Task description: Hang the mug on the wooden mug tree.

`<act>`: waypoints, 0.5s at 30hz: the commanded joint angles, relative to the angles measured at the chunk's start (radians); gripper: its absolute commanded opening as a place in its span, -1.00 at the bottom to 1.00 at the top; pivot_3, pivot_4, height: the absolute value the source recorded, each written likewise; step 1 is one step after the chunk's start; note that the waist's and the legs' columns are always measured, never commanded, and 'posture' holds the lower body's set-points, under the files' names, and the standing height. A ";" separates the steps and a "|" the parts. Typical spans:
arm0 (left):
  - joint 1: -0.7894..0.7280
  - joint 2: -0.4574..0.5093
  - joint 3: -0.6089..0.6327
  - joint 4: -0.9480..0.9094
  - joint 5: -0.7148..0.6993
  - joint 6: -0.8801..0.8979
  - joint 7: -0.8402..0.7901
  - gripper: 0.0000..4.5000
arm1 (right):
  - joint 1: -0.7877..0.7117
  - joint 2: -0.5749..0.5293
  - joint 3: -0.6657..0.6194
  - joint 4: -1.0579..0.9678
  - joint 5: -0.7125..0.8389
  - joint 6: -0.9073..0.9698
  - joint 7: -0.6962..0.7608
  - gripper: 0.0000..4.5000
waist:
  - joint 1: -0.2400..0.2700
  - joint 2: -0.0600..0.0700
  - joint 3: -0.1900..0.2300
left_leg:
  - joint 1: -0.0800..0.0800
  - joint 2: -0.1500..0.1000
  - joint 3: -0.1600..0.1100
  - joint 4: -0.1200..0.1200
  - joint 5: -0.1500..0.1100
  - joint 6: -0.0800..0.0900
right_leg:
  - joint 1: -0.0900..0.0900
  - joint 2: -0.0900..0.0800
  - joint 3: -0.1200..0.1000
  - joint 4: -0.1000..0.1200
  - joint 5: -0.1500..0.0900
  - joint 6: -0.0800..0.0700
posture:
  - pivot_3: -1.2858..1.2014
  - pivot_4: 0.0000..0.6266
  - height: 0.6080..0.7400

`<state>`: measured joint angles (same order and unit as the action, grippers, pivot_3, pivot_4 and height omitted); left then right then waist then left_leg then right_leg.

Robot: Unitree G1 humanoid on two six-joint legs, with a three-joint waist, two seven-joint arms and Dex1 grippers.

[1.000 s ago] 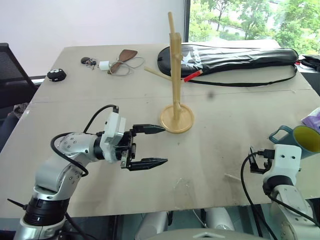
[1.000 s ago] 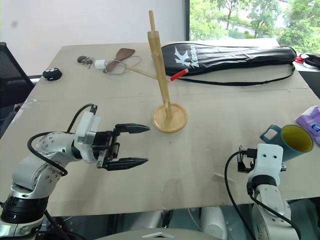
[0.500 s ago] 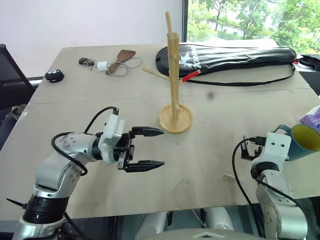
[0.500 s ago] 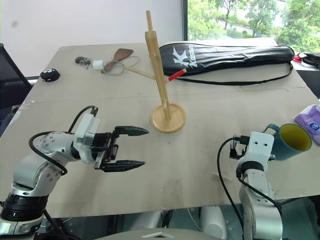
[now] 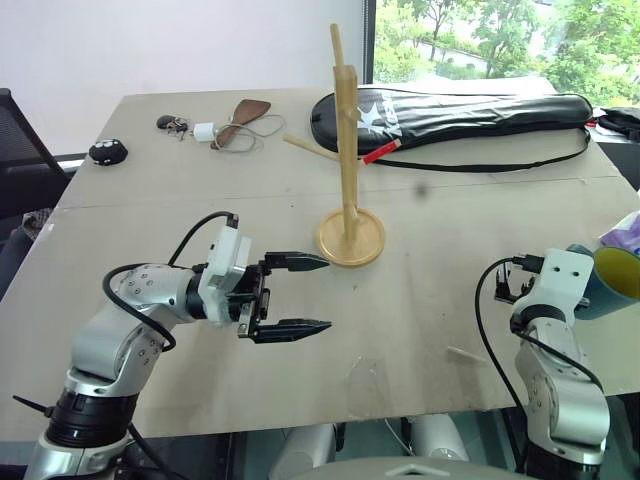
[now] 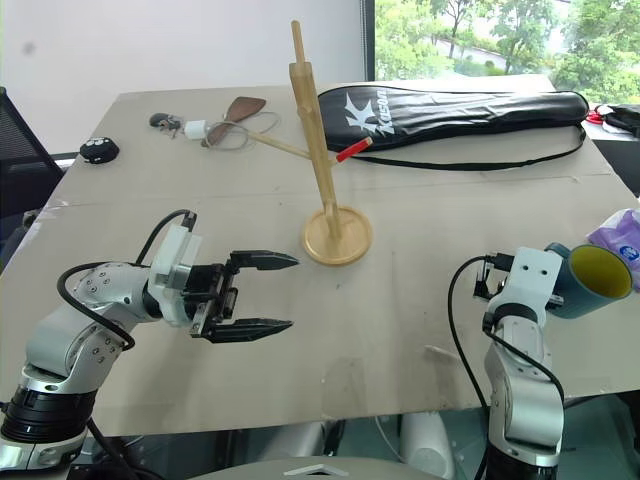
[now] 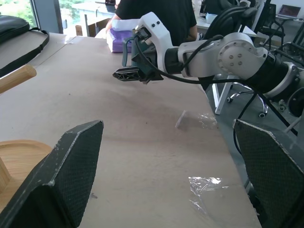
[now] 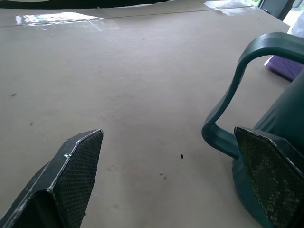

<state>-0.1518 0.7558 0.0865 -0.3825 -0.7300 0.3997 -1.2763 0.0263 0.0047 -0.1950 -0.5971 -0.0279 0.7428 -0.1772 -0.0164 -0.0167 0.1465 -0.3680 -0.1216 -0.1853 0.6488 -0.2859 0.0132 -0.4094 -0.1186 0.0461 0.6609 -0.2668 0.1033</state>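
Note:
The mug (image 6: 592, 281) is dark teal with a yellow inside and rests near the table's right edge, its mouth turned up and to the right. My right gripper (image 8: 167, 132) is open at it. The teal loop handle (image 8: 231, 90) stands between the fingers, close to one finger (image 8: 266, 171), and the other finger (image 8: 76, 175) is well apart over bare table. The wooden mug tree (image 5: 348, 150) stands upright on its round base (image 5: 352, 240) mid-table. My left gripper (image 5: 325, 293) hovers open and empty, left of that base.
A long black racket bag (image 5: 450, 115) lies along the far edge. Keys, a charger and a brown item (image 5: 240, 120) sit at the far left beside a small black object (image 5: 110, 150). A purple packet (image 6: 620, 235) lies behind the mug. A person in black (image 7: 152, 14) sits beyond.
My right arm has moved forward up to the mug, so its wrist now covers the handle in the head views. The left arm has kept still.

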 commanded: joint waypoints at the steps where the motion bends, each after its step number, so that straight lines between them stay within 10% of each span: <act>1: -0.005 0.002 0.016 -0.020 0.000 -0.018 0.007 1.00 | -0.033 -0.019 -0.007 0.010 -0.014 -0.007 -0.002 0.43 | -0.001 0.000 0.000 | 0.000 0.000 0.000 0.000 0.000 0.000 | 0.000 0.000 0.000 0.000 0.000 0.000 | 0.03 -0.52 1.00; 15: 0.036 0.008 0.028 -0.036 -0.003 -0.031 0.018 1.00 | -0.163 0.069 -0.077 0.076 -0.048 0.038 -0.148 0.43 | -0.001 0.000 0.000 | 0.000 0.000 0.000 0.000 0.000 0.000 | 0.000 0.000 0.000 0.000 0.000 0.000 | 0.03 -0.52 1.00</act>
<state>-0.1150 0.7556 0.0886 -0.3837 -0.7289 0.3854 -1.2611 -0.1187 0.0546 -0.2525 -0.5068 -0.0682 0.7848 -0.2966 -0.0176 -0.0163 0.1467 -0.3680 -0.1215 -0.1850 0.6486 -0.2859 0.0131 -0.4097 -0.1186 0.0464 0.6608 -0.2667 0.1032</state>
